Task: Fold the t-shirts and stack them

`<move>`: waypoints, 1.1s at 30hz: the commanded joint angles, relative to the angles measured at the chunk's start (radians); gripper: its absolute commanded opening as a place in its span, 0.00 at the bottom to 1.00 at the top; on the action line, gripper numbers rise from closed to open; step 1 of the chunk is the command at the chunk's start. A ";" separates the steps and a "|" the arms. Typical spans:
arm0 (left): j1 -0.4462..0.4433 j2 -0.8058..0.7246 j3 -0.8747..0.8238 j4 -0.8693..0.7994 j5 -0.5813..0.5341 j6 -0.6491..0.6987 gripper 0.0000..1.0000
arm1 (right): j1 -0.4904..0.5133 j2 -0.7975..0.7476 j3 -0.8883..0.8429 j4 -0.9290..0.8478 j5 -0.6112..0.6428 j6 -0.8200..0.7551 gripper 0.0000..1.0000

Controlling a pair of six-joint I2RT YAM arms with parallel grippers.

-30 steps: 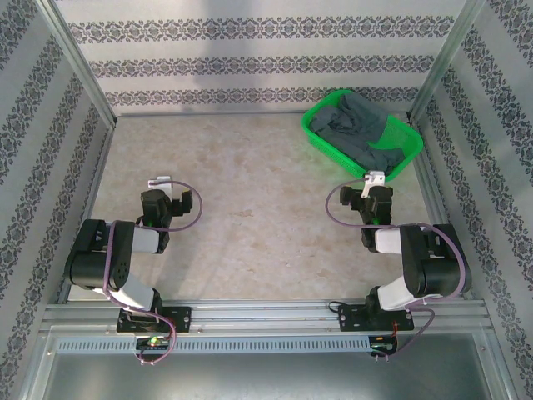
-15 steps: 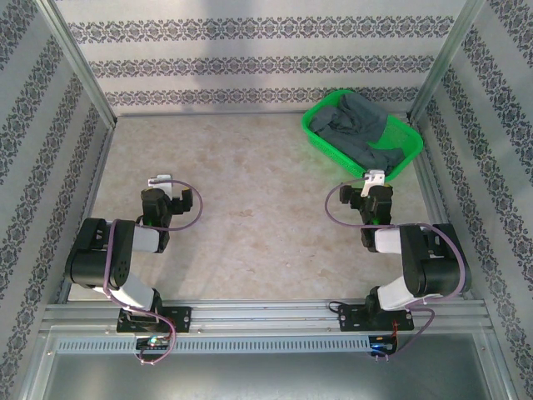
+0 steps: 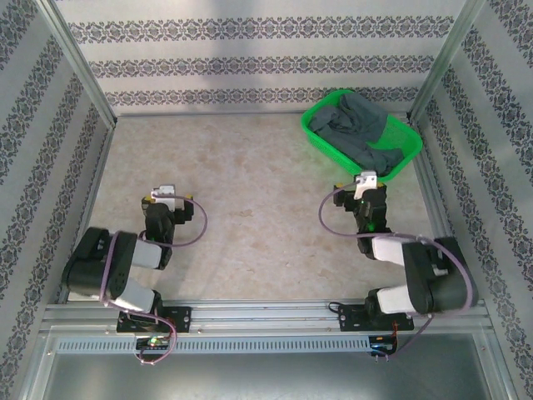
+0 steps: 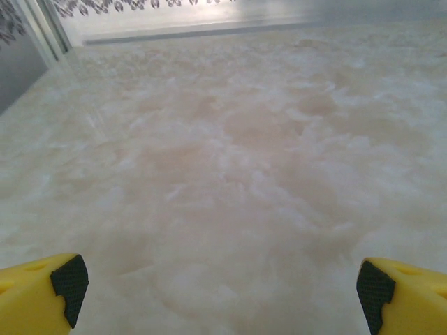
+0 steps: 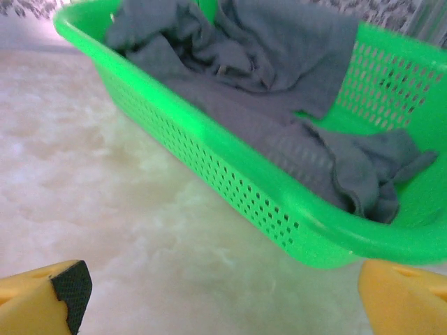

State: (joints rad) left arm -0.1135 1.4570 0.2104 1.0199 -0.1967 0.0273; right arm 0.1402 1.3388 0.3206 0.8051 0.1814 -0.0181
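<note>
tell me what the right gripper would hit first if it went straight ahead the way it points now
Probably the near wall of the green basket, just ahead of the open right gripper; the grey t-shirts lie beyond it, inside. How high it rides against the rim is hard to judge.

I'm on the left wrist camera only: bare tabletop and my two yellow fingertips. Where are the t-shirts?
Observer: The t-shirts lie crumpled in a green basket at the far right corner of the table.
Operator: Is any shirt out of the basket?
Observer: No, all the grey cloth I can see sits inside the basket, unfolded.
Operator: Which arm is closer to it?
Observer: The right gripper. It is open and just short of the basket's near rim, facing it.
</note>
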 commanded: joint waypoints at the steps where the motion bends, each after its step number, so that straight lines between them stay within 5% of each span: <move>1: -0.067 -0.267 0.091 -0.174 -0.170 0.028 1.00 | 0.088 -0.228 0.074 -0.149 0.203 0.001 0.98; 4: -0.080 -0.399 0.271 -0.461 -0.289 -0.099 1.00 | 0.096 -0.347 0.331 -0.609 0.225 0.286 0.98; 6: -0.064 -0.420 0.502 -0.949 -0.399 -0.493 1.00 | -0.026 -0.298 0.523 -0.856 -0.109 0.520 0.98; 7: -0.033 -0.414 0.617 -1.143 -0.282 -0.534 1.00 | -0.087 -0.261 0.549 -0.865 -0.236 0.656 0.98; 8: -0.016 -0.393 0.649 -1.145 -0.212 -0.531 1.00 | -0.141 -0.224 0.546 -0.778 -0.380 0.739 0.98; 10: 0.075 -0.322 0.679 -1.121 -0.017 -0.713 1.00 | -0.186 -0.139 0.622 -0.798 -0.447 0.817 0.98; 12: 0.132 -0.221 0.736 -1.145 0.144 -0.862 1.00 | -0.178 -0.050 0.770 -0.953 -0.360 0.774 0.97; 15: 0.110 -0.071 0.867 -1.229 0.262 -0.886 1.00 | -0.166 0.124 1.021 -1.238 -0.219 0.700 0.88; 26: -0.140 0.085 0.988 -1.299 0.366 -0.780 0.98 | -0.200 0.679 1.392 -1.440 -0.162 0.711 0.84; 33: -0.200 0.079 0.947 -1.242 0.407 -0.822 0.88 | -0.173 0.940 1.636 -1.597 -0.141 0.737 0.82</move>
State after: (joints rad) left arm -0.2962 1.5558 1.1694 -0.2432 0.1795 -0.7616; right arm -0.0498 2.2181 1.8622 -0.6666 0.0002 0.6907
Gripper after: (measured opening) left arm 0.889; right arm 0.815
